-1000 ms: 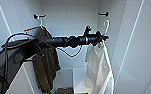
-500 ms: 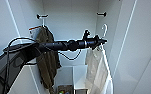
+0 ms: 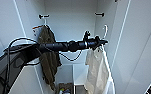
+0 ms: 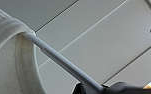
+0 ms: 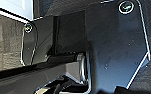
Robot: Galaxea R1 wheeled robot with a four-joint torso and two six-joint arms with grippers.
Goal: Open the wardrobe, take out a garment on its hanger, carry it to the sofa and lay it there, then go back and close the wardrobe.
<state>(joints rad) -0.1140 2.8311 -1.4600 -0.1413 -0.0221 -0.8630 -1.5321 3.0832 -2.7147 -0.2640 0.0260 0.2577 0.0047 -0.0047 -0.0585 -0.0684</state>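
Observation:
The wardrobe (image 3: pixel 71 22) stands open with its white inside showing. My left arm reaches into it from the left. My left gripper (image 3: pixel 101 42) is shut on the neck of the white hanger (image 3: pixel 105 30), just under its hook top. The hook top sits below the right-hand black hook (image 3: pixel 99 14) and apart from it. The garment (image 3: pixel 96 67), a white shirt, hangs down from the hanger. In the left wrist view the hanger's bar (image 4: pixel 63 62) runs from the shirt's collar (image 4: pixel 8 32) down to the gripper.
A dark olive-brown jacket (image 3: pixel 49 57) hangs from the left black hook (image 3: pixel 43 16), close beside my arm. The open right door (image 3: pixel 141 50) and left door (image 3: pixel 3 30) flank the opening. A box of small items (image 3: pixel 64 88) sits low inside. The right wrist view shows floor beside the robot's dark plate.
The left arm with the hanger and shirt has sunk very slightly; both grippers have also moved about a hand's width level.

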